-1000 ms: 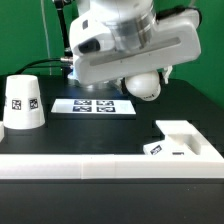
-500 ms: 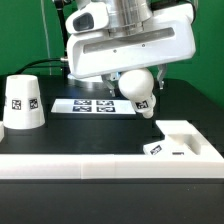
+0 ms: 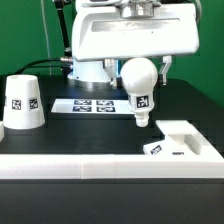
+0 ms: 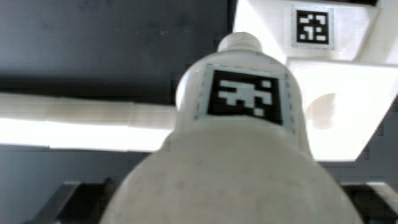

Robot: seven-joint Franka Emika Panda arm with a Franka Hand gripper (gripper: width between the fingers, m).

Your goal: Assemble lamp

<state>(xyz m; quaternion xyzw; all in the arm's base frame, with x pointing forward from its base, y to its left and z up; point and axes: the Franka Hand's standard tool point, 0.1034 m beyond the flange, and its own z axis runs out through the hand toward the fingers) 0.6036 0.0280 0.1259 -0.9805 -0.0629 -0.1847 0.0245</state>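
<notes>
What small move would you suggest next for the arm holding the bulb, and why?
Probably carry the bulb a little toward the exterior view's right and nearer the camera, over the base. The bulb hangs stem-down, clear of the table, but its stem tip sits beside the base rather than above it, so lowering now would likely miss.

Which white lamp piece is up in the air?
The ball-shaped bulb, held by the gripper above the table. The shade and the base both rest on the table.

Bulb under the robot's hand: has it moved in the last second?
Yes. The bulb has swung neck-down, its tip now hanging just to the exterior view's right of the marker board.
</notes>
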